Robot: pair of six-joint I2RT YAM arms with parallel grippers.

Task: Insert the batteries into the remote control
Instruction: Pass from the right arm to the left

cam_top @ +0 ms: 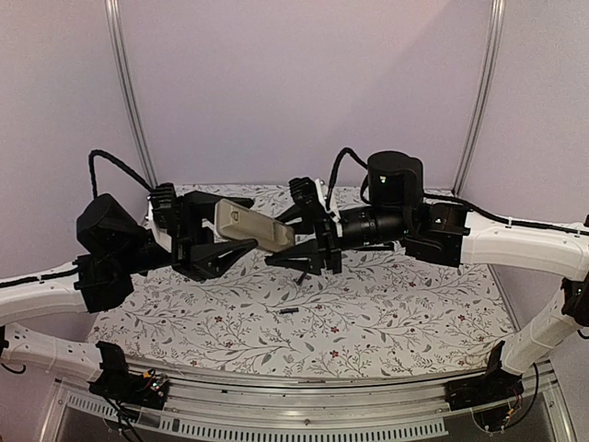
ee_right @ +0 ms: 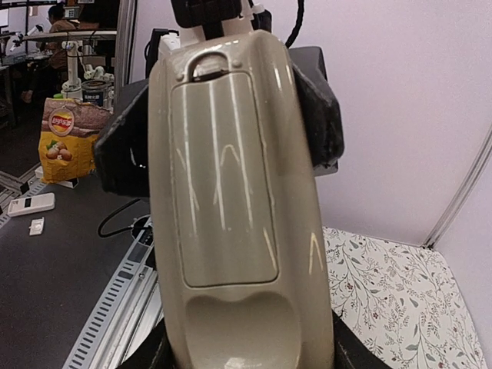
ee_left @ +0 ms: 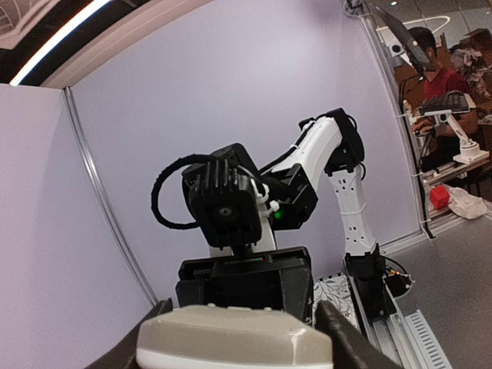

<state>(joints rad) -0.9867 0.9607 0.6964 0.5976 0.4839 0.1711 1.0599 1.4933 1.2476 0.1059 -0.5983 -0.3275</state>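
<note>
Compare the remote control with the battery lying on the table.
The remote control is grey-tan and long; the battery is dark and tiny. The remote control is held aloft in the right gripper; the battery lies loose on the floral table.

- You see the remote control (cam_top: 258, 227) up off the counter (cam_top: 414, 313), lying across from 9 to 3 o'clock.
- The left pincer (cam_top: 239, 223) is closing around its 9 o'clock end and the right pincer (cam_top: 289, 238) clasps its 3 o'clock end, with fingers on either side.
- One battery (cam_top: 288, 314) lies on the counter at 6 o'clock from the remote control, well apart from both pincers.
</note>
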